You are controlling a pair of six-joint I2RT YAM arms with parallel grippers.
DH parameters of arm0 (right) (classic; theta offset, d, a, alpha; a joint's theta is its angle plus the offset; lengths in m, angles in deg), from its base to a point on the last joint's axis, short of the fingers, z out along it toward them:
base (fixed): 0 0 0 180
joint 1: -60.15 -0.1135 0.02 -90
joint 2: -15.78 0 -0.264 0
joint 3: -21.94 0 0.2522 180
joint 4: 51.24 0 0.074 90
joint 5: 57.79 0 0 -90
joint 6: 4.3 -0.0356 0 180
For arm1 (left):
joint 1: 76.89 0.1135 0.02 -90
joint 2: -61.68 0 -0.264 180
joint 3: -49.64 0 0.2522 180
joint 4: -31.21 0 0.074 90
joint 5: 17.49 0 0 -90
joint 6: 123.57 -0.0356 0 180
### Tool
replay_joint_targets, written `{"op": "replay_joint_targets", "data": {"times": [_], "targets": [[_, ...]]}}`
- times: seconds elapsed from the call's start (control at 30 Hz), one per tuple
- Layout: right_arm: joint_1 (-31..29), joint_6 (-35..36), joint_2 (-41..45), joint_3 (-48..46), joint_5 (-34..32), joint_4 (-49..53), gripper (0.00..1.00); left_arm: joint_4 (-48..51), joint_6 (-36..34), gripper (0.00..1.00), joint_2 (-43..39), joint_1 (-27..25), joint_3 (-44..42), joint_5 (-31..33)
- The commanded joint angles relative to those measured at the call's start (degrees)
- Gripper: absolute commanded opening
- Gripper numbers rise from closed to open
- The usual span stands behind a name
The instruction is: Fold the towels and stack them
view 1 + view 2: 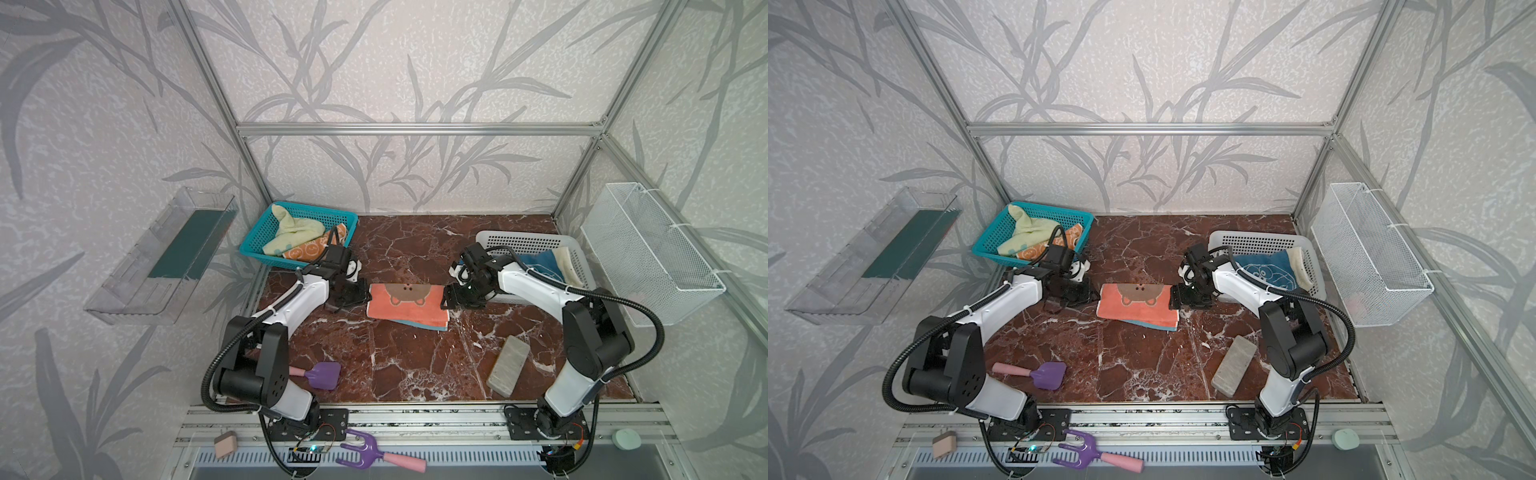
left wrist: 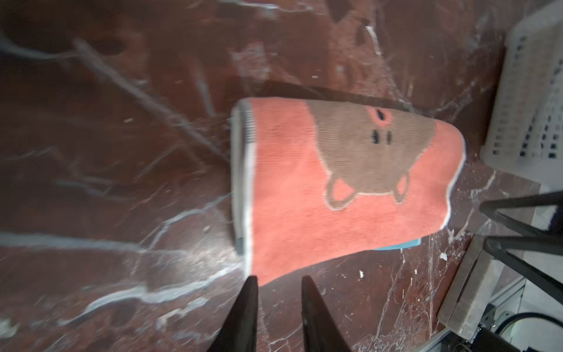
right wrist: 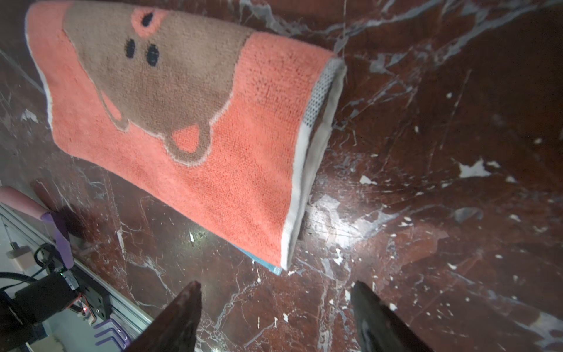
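Observation:
The salmon bear towel (image 1: 407, 305) (image 1: 1138, 305) lies folded flat on the middle of the marble table, a thin blue edge showing under its near side. My left gripper (image 1: 360, 297) (image 2: 278, 279) sits just off its left end, jaws a little apart with only bare marble between them. My right gripper (image 1: 447, 297) (image 3: 277, 285) sits just off its right end, jaws wide apart and empty. In the wrist views the bear towel (image 2: 335, 189) (image 3: 182, 122) lies beyond the fingertips, untouched. The blue-and-cream towel (image 1: 540, 262) rests in the white basket (image 1: 523, 237). The pale yellow towel (image 1: 291, 232) and the orange towel (image 1: 307, 250) lie crumpled in the teal basket (image 1: 320, 210).
A grey block (image 1: 509, 365) lies at the front right and a purple scoop (image 1: 322, 374) at the front left. A purple rake (image 1: 365, 453) rests on the front rail. A wire basket (image 1: 648, 253) hangs on the right wall, a clear tray (image 1: 162, 257) on the left.

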Motion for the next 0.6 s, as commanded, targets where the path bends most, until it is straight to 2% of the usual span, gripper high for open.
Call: {"op": "replay_joint_targets", "data": {"times": [0.0,0.17,0.27,0.43,0.5,0.57], "targets": [[-0.7,-5.9,-2.5,-1.1,-0.9,-5.3,0.77,-5.1,2.0,0.26,4.5,-6.5,3.1,1.7],[-2.6,-8.8,-6.0,-0.9,-4.5,-9.9,0.77,-12.4,5.8,0.26,15.1,-12.5,5.9,-2.0],[-4.1,-9.4,-9.4,0.4,-5.8,-10.7,0.77,-15.8,8.1,0.26,18.1,-12.5,3.3,-3.6],[-5.8,-10.6,-15.3,1.6,-2.6,-12.5,0.75,-19.0,10.0,0.25,18.9,-12.4,-1.7,-4.8],[-6.0,-11.2,-16.5,1.7,-0.8,-14.3,0.64,-21.5,11.5,0.25,18.7,-12.4,-4.1,-5.4],[-6.4,-11.4,-17.1,2.6,0.3,-15.2,0.41,-23.8,12.8,0.25,18.1,-12.4,-6.4,-5.9]]}}
